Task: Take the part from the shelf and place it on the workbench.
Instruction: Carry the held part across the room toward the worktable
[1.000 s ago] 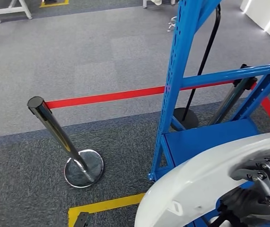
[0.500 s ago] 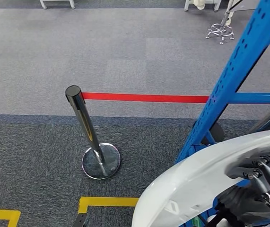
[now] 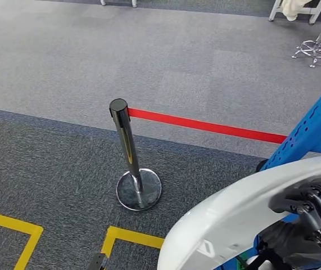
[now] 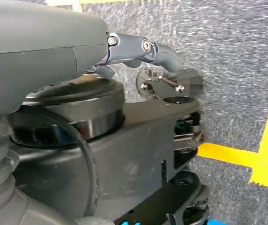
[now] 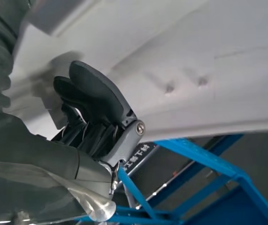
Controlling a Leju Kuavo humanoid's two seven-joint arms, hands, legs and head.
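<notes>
A big white curved part (image 3: 230, 219) crosses the lower right of the head view. My right hand (image 3: 315, 205) grips it, with dark fingers curled at its inner face, below the upper edge. From the right wrist camera the thumb (image 5: 93, 101) is seen pressed against the part's pale underside (image 5: 196, 61). The blue shelf frame (image 3: 311, 132) stands at the right edge, behind the part, and its blue bars (image 5: 210, 164) run below the hand. My left hand (image 4: 143, 49) hangs beside my body above the carpet, a grey finger stretched out and nothing in it.
A chrome stanchion post (image 3: 129, 146) on a round base (image 3: 139, 189) stands mid-floor, with a red belt (image 3: 205, 125) running from it to the right. Yellow floor tape (image 3: 129, 236) marks the dark carpet in front. A chair base (image 3: 313, 50) sits far right.
The whole view has swung left: the stanchion and the shelf have slid to the right in the picture. The white part stays held in my right hand at the same place.
</notes>
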